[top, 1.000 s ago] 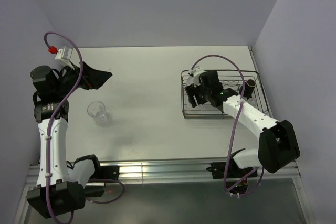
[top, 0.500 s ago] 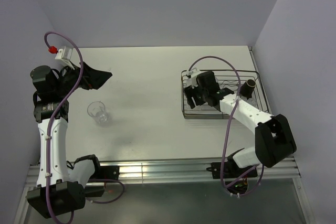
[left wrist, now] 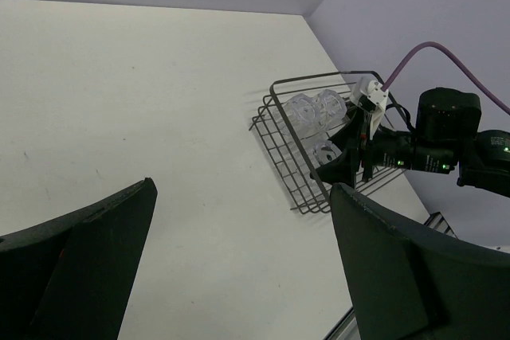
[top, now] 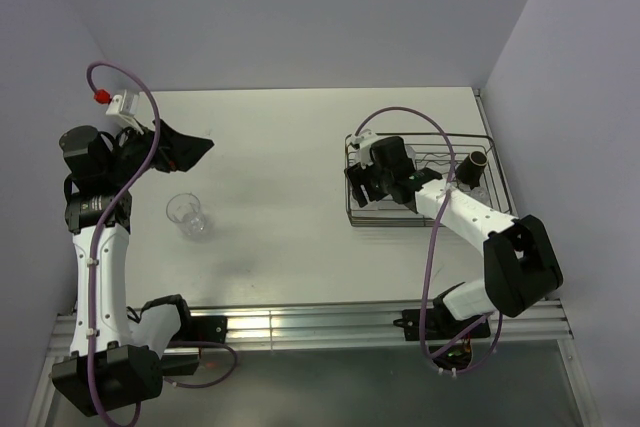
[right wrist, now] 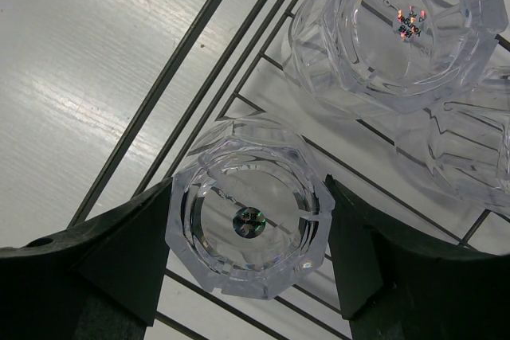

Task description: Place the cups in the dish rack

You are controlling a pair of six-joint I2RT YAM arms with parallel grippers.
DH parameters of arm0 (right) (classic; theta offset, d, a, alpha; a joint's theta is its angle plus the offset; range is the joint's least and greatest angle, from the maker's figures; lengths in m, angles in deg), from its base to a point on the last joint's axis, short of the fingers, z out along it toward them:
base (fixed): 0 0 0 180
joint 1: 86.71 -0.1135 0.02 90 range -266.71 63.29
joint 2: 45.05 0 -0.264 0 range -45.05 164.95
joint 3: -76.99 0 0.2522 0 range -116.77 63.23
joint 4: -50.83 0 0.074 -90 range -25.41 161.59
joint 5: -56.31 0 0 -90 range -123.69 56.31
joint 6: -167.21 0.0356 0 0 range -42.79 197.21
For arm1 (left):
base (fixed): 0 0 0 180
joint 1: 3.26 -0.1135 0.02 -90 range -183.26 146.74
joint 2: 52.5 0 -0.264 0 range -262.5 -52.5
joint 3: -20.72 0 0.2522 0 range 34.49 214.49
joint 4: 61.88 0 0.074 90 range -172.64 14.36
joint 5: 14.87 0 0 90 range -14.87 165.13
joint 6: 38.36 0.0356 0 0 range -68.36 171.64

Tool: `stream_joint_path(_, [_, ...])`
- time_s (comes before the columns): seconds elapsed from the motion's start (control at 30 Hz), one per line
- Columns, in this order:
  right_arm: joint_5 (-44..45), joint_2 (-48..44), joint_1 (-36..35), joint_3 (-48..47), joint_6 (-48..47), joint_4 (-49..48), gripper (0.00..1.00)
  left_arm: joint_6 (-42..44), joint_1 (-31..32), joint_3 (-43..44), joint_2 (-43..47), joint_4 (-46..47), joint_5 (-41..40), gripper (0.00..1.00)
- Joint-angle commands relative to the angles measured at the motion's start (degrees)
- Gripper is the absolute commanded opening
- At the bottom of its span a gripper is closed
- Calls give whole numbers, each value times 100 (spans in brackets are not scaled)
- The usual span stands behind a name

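- Right tool (right wrist: 250, 224): fingers (right wrist: 103, 252) lie flush against both sides of the held tumbler (right wrist: 249, 197) with no gap visible, so judged clamped on it.
- The held tumbler is base-up over the wires of the dish rack (right wrist: 159, 89), just inside the rack's rim wire. Cannot tell whether its mouth rests on the wires yet.
- Risk 1: the held tumbler sits just beside the rack's rim. If let go off-centre on the wires, it could tip over the rim onto the worktop (top: 290, 167).
- Risk 2: a neighbour tumbler (right wrist: 398, 29) stands near, deeper in the rack, with another partly in view beside it. Spreading the fingers wide or lifting at a slant could knock them.
- Room: straight up from the rack looks free. Outward past the rim there is only bare worktop. Toward the rack's middle it is tight.
- The mug (top: 478, 162) is at the rack's opposite end, well apart from the right tool.
- Left tool (top: 186, 147): spread wide, holding nothing, well apart from the rack.
- A loose tumbler (top: 188, 215) stands on the worktop, well apart from the rack and near the left tool. It is not yet loaded.
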Motion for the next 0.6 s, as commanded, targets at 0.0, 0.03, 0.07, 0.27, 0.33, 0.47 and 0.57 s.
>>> stream_joint_path(0.0, [48, 53, -48, -35, 33, -151, 51, 157, -26, 6, 36, 99, 0, 99])
stream_joint_path(0.03, [48, 53, -57, -26, 24, -143, 53, 175, -17, 6, 36, 90, 0, 99])
stream_joint_path(0.07, [48, 35, -48, -8, 24, -143, 58, 218, -26, 6, 36, 56, -18, 99])
stream_joint_path(0.27, [48, -175, -48, 36, 33, -46, 81, 473, -26, 58, 27, -182, -114, 99])
stream_joint_path(0.33, [39, -237, -48, 18, 42, -2, 88, 579, -26, 93, -8, -340, -167, 99])
stream_joint_path(0.47, [13, -421, -48, -113, 51, 156, 97, 947, -17, 155, -25, -656, -343, 99])
stream_joint_path(0.57, [39, -553, -48, -245, 15, 253, 100, 1228, -17, 164, -17, -946, -457, 99])
